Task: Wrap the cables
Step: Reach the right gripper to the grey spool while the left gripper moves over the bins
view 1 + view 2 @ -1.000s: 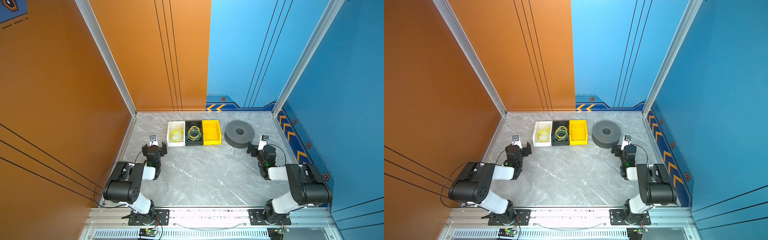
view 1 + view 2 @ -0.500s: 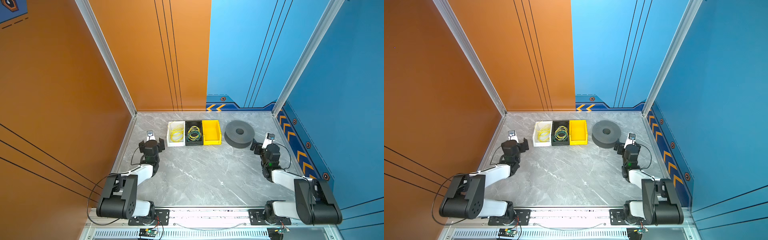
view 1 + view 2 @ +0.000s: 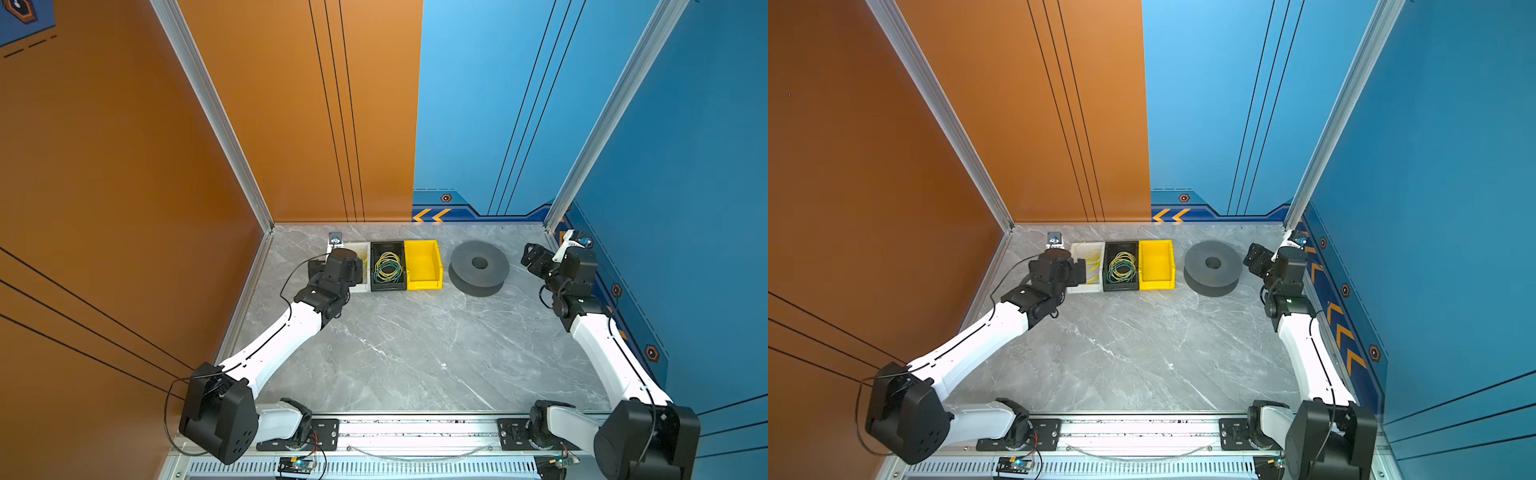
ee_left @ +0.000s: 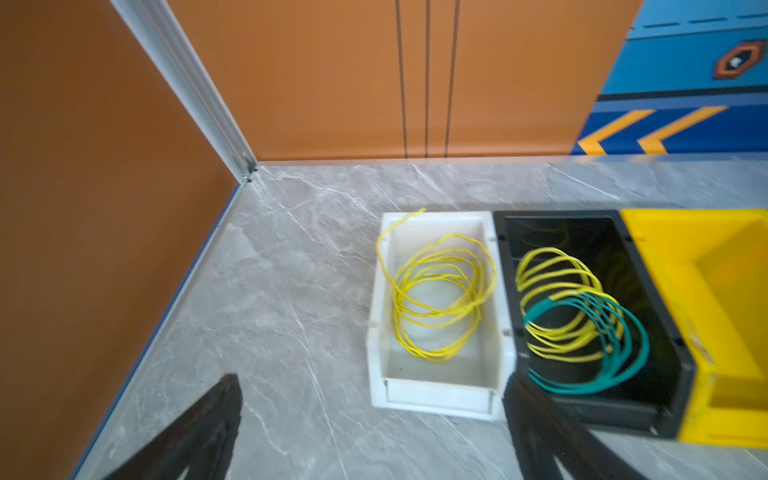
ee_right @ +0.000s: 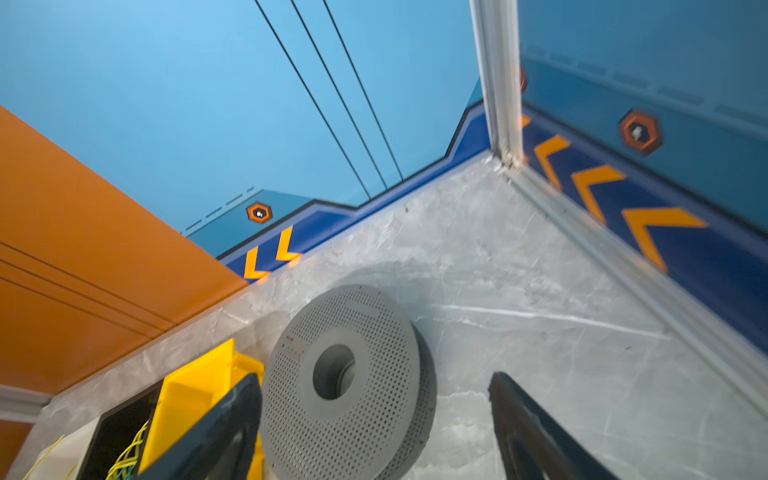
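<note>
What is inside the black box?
Inside the black box lie loops of yellow wire and a green wire, overlapping. The left fingers cover its near corner.

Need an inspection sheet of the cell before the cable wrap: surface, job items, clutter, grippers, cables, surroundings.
Surface: grey marble tabletop; nothing loose seen in its middle.
Job's things: teal-green wire coiled in the black bin, tangled with a yellow wire coil; grey spool lying flat, right of the yellow bin.
Clutter: white bin holds a second yellow coil; the yellow bin looks empty.
Grippers: left gripper open, empty, near the white bin; right gripper open, empty, beside the spool.
Cables: black cord loops off the left arm's base.
Surroundings: orange wall, blue wall, metal rail at the front.
</note>
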Robot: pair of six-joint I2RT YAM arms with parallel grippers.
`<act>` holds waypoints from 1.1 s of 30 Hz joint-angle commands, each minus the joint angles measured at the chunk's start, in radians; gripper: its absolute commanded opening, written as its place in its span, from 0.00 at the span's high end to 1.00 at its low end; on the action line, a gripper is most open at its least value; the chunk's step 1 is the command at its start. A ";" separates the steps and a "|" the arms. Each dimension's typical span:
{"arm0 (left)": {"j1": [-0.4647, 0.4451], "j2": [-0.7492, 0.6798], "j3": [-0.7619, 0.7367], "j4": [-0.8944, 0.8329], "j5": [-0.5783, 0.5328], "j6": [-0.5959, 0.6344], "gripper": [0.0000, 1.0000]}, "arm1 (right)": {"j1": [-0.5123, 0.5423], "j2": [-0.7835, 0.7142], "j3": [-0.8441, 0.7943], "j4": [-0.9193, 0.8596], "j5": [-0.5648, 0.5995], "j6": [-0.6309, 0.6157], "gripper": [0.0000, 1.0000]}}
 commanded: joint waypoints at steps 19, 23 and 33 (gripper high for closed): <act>-0.238 0.129 0.145 -0.213 0.315 -0.241 0.09 | -0.068 0.507 -0.054 0.328 -0.457 0.321 0.14; -0.245 0.126 0.156 -0.231 0.306 -0.237 0.10 | -0.051 0.570 -0.053 0.413 -0.460 0.353 0.20; -0.262 0.136 0.205 -0.280 0.299 -0.217 0.10 | -0.043 0.689 -0.035 0.573 -0.477 0.450 0.44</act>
